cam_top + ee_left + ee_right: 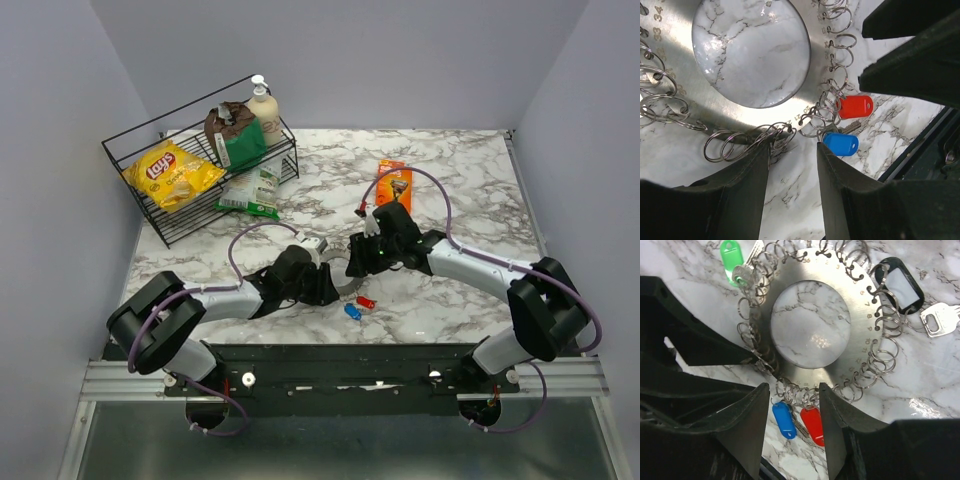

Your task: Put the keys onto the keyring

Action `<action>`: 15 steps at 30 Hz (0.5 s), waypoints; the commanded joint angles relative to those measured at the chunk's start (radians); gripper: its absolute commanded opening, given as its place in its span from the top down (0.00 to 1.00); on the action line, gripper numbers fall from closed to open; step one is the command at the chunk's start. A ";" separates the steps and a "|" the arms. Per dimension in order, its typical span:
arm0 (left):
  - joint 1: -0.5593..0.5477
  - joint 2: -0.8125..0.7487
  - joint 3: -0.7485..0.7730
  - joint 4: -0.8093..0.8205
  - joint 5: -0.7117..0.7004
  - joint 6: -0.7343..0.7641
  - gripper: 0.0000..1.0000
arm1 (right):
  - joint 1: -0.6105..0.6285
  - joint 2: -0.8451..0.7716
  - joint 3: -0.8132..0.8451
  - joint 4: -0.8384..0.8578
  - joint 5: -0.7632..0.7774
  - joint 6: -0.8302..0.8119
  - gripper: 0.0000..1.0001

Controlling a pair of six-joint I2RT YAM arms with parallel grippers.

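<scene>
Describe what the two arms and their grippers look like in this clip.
Both arms are alike: the left arm and right arm have white links between bulky black joint housings, with a purple cable looping along each. The left gripper and right gripper are matte black, with two broad wedge-shaped fingers tapering to blunt tips.
</scene>
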 commanded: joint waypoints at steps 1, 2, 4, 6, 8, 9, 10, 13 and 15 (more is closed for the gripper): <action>-0.009 0.028 0.023 0.050 -0.003 0.003 0.49 | -0.003 -0.019 -0.009 0.024 -0.083 -0.044 0.47; -0.009 0.031 0.023 0.048 -0.011 0.002 0.49 | -0.003 -0.015 -0.009 0.027 -0.098 -0.044 0.48; -0.007 0.026 0.017 0.056 -0.016 0.000 0.49 | -0.002 0.005 -0.007 0.036 -0.121 -0.044 0.50; -0.007 0.020 0.011 0.071 -0.019 -0.001 0.50 | 0.000 0.023 -0.004 0.050 -0.155 -0.035 0.54; -0.007 0.016 -0.002 0.085 -0.017 0.000 0.51 | 0.003 0.056 0.003 0.061 -0.178 -0.027 0.63; -0.007 0.012 -0.006 0.092 -0.013 0.000 0.52 | 0.009 0.065 0.006 0.063 -0.178 -0.021 0.67; -0.007 0.009 -0.014 0.106 -0.011 0.000 0.52 | 0.011 0.073 0.014 0.063 -0.177 -0.018 0.67; -0.007 0.003 -0.029 0.137 -0.005 0.000 0.53 | 0.012 0.109 0.022 0.063 -0.177 -0.012 0.73; -0.007 0.003 -0.034 0.160 0.009 0.002 0.53 | 0.012 0.132 0.026 0.063 -0.181 -0.012 0.75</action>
